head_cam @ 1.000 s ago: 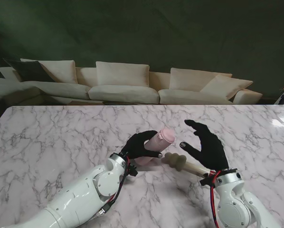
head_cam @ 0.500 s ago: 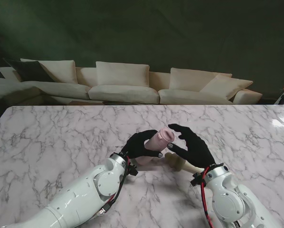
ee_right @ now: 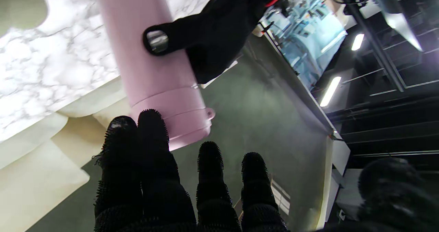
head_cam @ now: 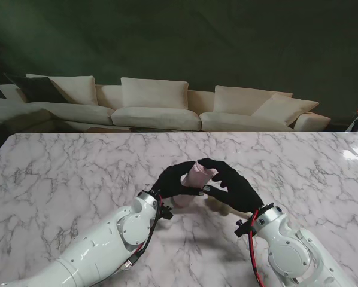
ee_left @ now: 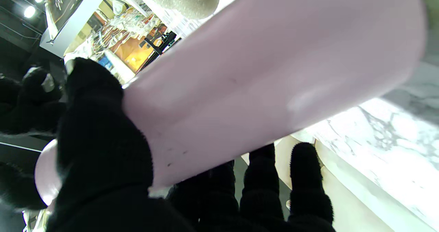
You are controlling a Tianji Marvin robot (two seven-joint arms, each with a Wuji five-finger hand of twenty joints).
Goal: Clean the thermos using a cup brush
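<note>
Two hands at frame centre: left hand (head_cam: 174, 180) clamped round the tilted pink thermos (head_cam: 194, 176), right hand (head_cam: 234, 184) with fingers apart, reaching over its lid. Cup brush (head_cam: 224, 207) lies on the marble table (head_cam: 65, 173) beside it. Step, likely: uncapping; next calls for gripping and twisting the lid.

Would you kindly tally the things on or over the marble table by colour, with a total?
Pink: 1, the thermos
Beige: 1, the cup brush
Black: 2, the left hand and the right hand
Total: 4
</note>
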